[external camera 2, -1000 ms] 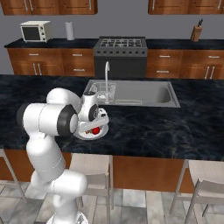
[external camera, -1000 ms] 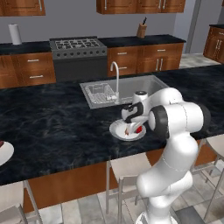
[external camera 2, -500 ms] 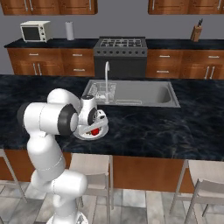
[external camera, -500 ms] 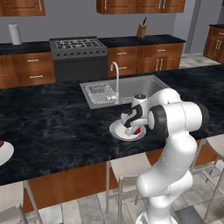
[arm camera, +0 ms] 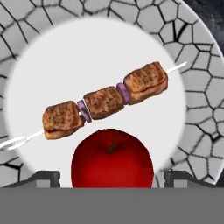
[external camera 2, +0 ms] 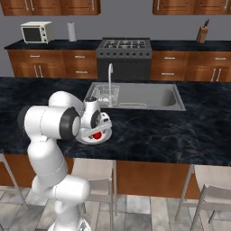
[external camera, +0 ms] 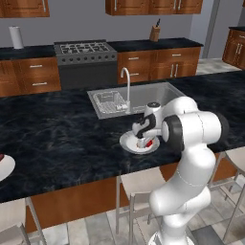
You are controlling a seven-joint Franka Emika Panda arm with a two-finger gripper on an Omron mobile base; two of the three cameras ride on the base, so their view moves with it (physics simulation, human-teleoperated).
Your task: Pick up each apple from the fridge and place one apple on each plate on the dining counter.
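Two base cams sitting behind the arm, left and right, both facing forward and down over the dining counter (external camera: 57, 139), sharing the sink (external camera: 139, 98), stove and the plate (external camera: 129, 143) mid-frame. Hand cam looking straight down, super close on that plate (arm camera: 100, 57), apple (arm camera: 112, 159) at bottom center

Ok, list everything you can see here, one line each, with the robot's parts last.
apple: one, deep red, on the plate beside the skewer
skewer: one, brown meat chunks with purple slices, lying on the plate
plate: one, white with cracked-pattern rim, on the dining counter
second plate: one, white, far left of the counter
dining counter: one, black marbled
sink: one, steel, with faucet
stove: one, dark
microwave: one, white
gripper: one, open, fingertips either side of the apple
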